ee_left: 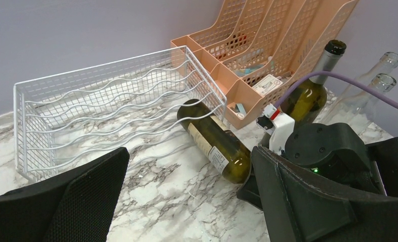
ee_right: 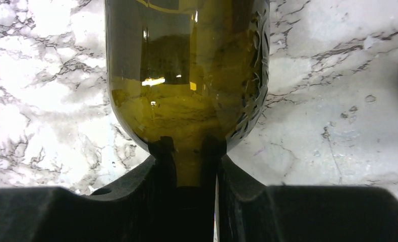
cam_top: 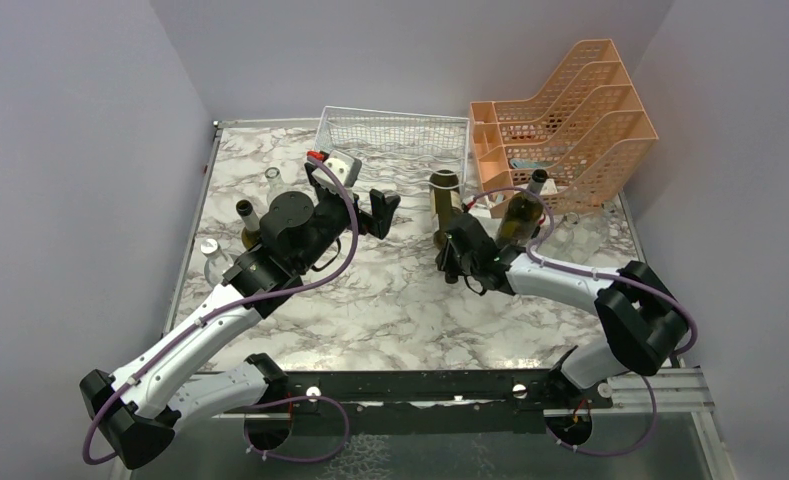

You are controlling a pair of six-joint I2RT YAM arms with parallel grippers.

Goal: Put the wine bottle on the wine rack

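Right jaws are clamped narrow on the neck of the wine bottle [cam_top: 442, 205]. In my right wrist view the fingers [ee_right: 154, 184] pinch the neck just below the shoulder. The bottle is lying flat on the marble desk [cam_top: 370, 310], with its base pointing to 12 o'clock, straight at the wine rack [cam_top: 395, 135].

The base end sits right at the rack's front edge, near its right-hand corner. I honestly can't tell if it's touching the wire or just short of it. Either way, it isn't in one of the wavy cradles yet.

Left jaws are spread wide with nothing in them. They hover above the desk at roughly 9 o'clock from the bottle, pointed toward it.

Other stuff around:
- The orange file tray [cam_top: 570, 115] is at about 2 o'clock from the bottle, right beside the rack.
- A second green bottle [cam_top: 523, 212] stands at 3 o'clock, just in front of that tray.
- A couple of clear bottles [ee_left: 383, 75] lean near it.
- Over at 9 o'clock, past my left arm, there's a dark bottle [cam_top: 248, 222] and a clear one [cam_top: 211, 258].
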